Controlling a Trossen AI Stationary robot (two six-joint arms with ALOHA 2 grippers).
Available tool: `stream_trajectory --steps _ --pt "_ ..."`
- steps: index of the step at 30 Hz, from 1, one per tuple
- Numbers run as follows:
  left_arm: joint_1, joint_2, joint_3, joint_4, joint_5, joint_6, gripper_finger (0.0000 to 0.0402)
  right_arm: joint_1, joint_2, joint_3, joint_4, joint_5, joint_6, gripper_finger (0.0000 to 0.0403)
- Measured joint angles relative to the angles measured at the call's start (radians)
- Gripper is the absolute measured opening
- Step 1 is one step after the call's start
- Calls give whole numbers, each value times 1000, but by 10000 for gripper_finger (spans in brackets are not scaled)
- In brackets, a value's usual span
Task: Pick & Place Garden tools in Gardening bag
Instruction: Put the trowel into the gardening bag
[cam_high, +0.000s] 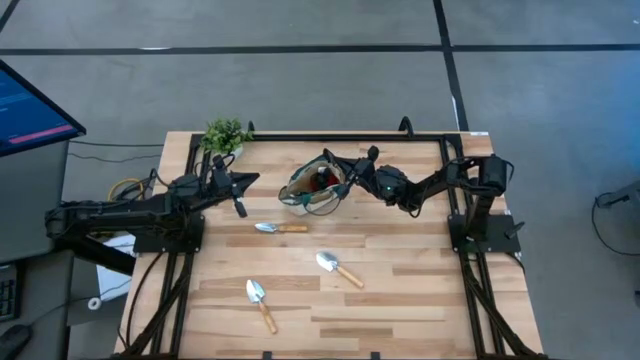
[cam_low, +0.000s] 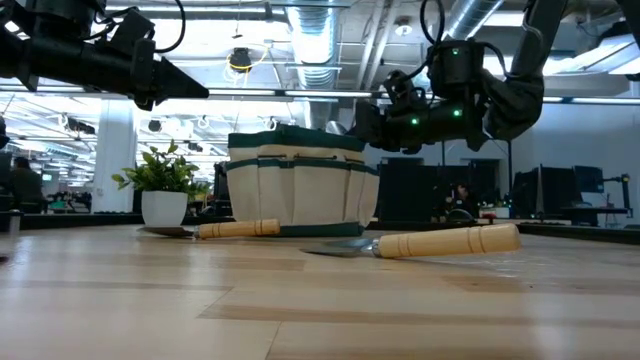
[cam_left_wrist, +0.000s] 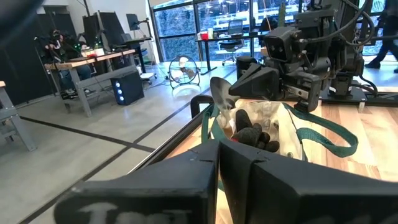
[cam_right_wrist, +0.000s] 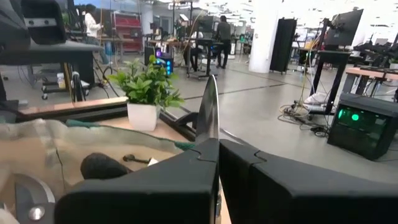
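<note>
The beige gardening bag (cam_high: 298, 197) with green trim stands upright on its base at the table's far middle (cam_low: 300, 190). Dark gloves (cam_left_wrist: 252, 134) lie inside it. My right gripper (cam_high: 335, 165) hovers level over the bag's far right rim, shut on a silver-bladed trowel (cam_right_wrist: 208, 112). Three more trowels lie flat on the table: one near the bag (cam_high: 280, 227), one in the middle (cam_high: 338, 267), one toward the near edge (cam_high: 261, 303). My left gripper (cam_high: 250, 180) waits shut and raised, left of the bag. My right gripper pinches the trowel between its two shut fingers; the silver blade (cam_left_wrist: 219, 93) sticks out past the fingertips, edge-on and slanting upward. The fingers come level from the table's right. The trowel's lower end is down inside the bag's opening. The fingers hide the place of contact and the handle.
A small potted plant (cam_high: 226, 135) stands at the far left corner of the table. A dark rail (cam_high: 340, 137) runs along the far edge. Bare wood lies on the near right part of the table (cam_high: 420, 290).
</note>
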Motion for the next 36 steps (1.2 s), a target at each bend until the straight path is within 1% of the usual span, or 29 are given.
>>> stream_trajectory --steps 8,12,16,20,23,27,29,33,36 --pt "0 0 0 0 0 0 2 0 0 0 -4 0 0 0" --pt "0 0 0 0 0 0 2 0 0 0 -6 -1 29 0" --pt "0 0 0 0 0 0 2 0 0 0 -6 -18 32 0" --pt "0 0 0 0 0 0 2 0 -8 -2 -9 -24 24 9" --pt "0 0 0 0 0 0 2 1 -25 -2 -12 -28 18 24" --pt "0 0 0 0 0 0 2 1 -61 -2 -17 -48 -6 54" --pt "0 0 0 0 0 0 2 1 -85 -2 -54 -54 -8 71" --pt "0 0 0 0 0 0 2 0 -140 -2 -182 -54 -8 110" --pt "0 0 0 0 0 0 2 -3 -181 -2 -231 -53 -11 139"
